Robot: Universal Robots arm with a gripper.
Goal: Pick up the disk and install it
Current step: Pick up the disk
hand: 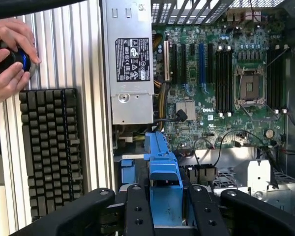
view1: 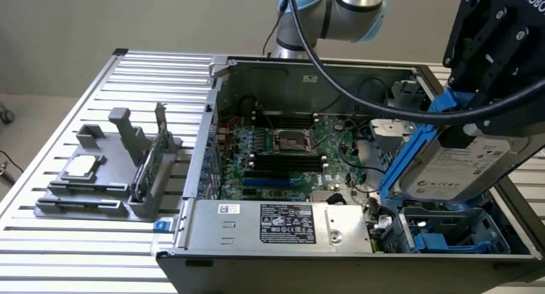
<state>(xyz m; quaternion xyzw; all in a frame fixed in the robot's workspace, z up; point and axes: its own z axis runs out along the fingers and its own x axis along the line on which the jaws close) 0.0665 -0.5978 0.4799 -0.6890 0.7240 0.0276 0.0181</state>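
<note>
Over the computer case (view1: 281, 262), at its front corner toward the exterior view's right, the gripper (view1: 477, 122) hangs with the disk (view1: 455, 163) clamped between its fingers, the jaws part-way closed on the bright blue carrier. The disk is in the air, tilted steeply, with its white label facing outward, and it looks clear of everything below. Beneath it lies the drive bay (view1: 451, 233) with its own blue plastic fittings, next to the power supply (view1: 281, 224) that runs along the case's front edge. In the wrist view the disk (hand: 162, 162) shows its blue end between the black fingers (hand: 137, 211), with the motherboard (hand: 221, 73) beyond.

The step in hand, as I judge it, is bringing the disk to that bay. Doing it well means squaring the tilted carrier to the bay's opening, since a skewed entry would likely jam the blue rails. Black cables (hand: 179, 116) lie on the board near the bay's inner side and could snag a corner, so the line along the case's outer wall seems safer. The grip is on plastic, so slow, steady motion guards against slipping. A person's hands (hand: 10, 54) rest on a control by the table (hand: 88, 49) edge, near a keyboard (hand: 51, 147), apart from the case.
</note>
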